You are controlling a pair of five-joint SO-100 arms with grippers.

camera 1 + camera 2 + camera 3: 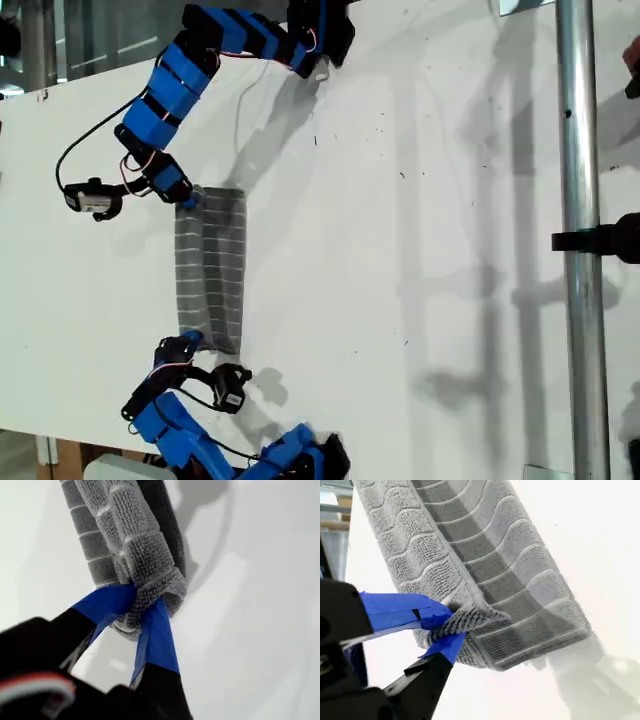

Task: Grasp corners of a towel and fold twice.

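My first gripper (137,607) has its blue-taped jaws pinched tight on a bunched corner (150,592) of the towel (125,535). The cloth gathers into a knot between the tips and runs away from them as a thick roll. My second gripper (447,625), taped blue the same way, nips another corner (472,616), a small peak of pile drawn up off the layer beneath.

The towel is grey terry with thin pale stripes running across it at even spacing. Close to, the pile stands in padded blocks between the lines. In the second wrist view it lies doubled, one layer over another, with the folded edge neat.

In the exterior view it is a narrow strip lying on the white table (420,250), toward the exterior view's left. One blue arm (200,440) is at its lower end and another (175,85) at its upper end — I cannot tell which is which. A metal pole (580,250) stands well apart at that view's right.
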